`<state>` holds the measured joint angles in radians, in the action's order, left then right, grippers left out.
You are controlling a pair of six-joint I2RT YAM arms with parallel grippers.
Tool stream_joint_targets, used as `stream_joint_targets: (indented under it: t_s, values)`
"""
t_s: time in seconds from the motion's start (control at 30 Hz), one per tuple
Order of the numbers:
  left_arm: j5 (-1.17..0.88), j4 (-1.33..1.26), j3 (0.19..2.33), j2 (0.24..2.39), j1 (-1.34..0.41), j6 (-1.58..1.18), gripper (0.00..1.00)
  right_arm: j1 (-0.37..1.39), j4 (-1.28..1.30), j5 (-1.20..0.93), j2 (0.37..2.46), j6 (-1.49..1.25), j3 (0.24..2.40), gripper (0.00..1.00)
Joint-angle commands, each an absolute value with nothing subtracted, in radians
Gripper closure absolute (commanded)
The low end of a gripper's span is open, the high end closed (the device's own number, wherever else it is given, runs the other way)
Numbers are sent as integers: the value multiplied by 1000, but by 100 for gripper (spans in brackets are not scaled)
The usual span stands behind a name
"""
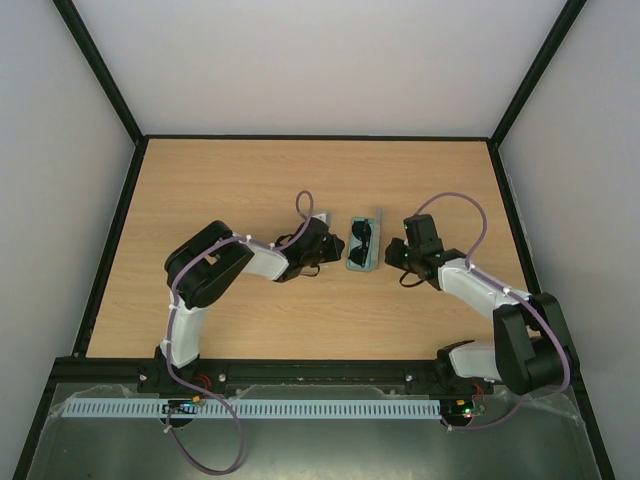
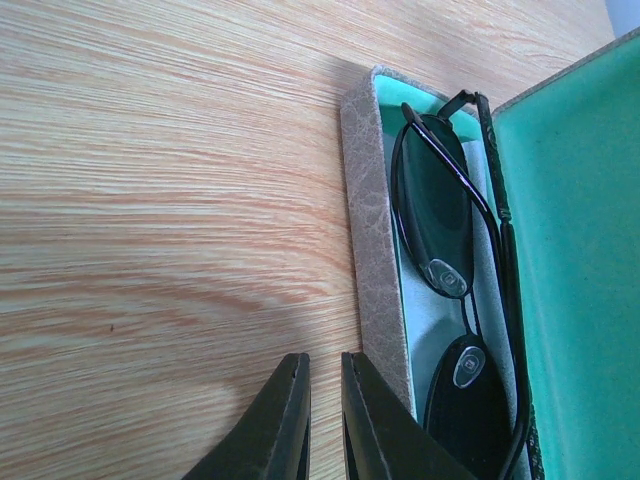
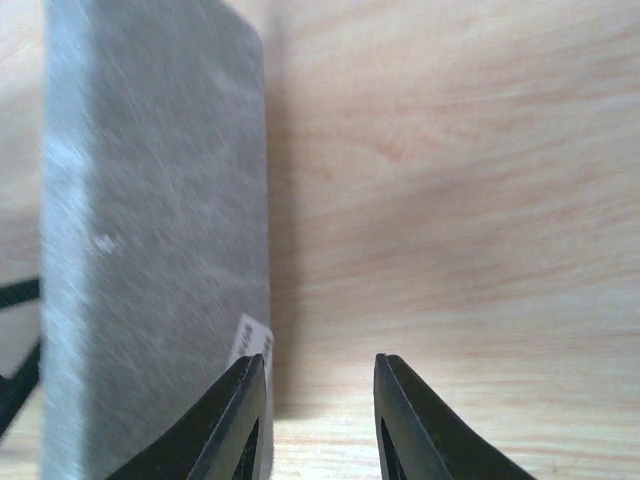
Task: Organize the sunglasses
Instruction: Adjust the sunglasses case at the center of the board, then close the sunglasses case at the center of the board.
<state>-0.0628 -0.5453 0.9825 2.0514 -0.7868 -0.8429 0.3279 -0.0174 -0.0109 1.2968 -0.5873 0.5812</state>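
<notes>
The sunglasses (image 1: 361, 240) lie folded inside the open grey case (image 1: 366, 267) at mid-table. In the left wrist view the round dark lenses (image 2: 440, 215) rest on the teal lining, beside the case wall (image 2: 375, 250). The raised lid (image 2: 570, 250) is at right. My left gripper (image 1: 330, 248) sits just left of the case. Its jaws (image 2: 323, 357) are nearly closed with a narrow gap and hold nothing. My right gripper (image 1: 393, 256) is just right of the case. It is open (image 3: 318, 360) and empty, with the lid's grey outer face (image 3: 160, 230) beside its left finger.
A black frame rail (image 1: 110, 240) borders the wooden table (image 1: 250, 180) on the left, back and right, with white walls beyond. Both arm bases stand at the near edge. A small white label (image 3: 250, 345) sticks out at the lid's lower edge.
</notes>
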Motion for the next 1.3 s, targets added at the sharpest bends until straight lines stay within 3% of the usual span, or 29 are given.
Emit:
stream_joint_targets:
  t_s: [0.0, 0.23, 0.4, 0.93, 1.27]
  values:
    - [-60, -506, 968, 2070, -785, -824, 87, 326, 44, 67, 1310, -579, 678, 68]
    - [-101, -553, 1001, 2105, -785, -810, 87, 328, -27, -93, 1433, -558, 761, 69]
    - [-131, -578, 1032, 2154, -784, -813, 87, 337, -62, -148, 1535, -566, 772, 76]
    - [-176, -596, 1085, 2228, -782, -802, 87, 397, -57, -139, 1683, -549, 872, 76]
    - [-186, -656, 793, 1988, -645, -812, 84, 397, 22, -35, 1561, -538, 841, 75]
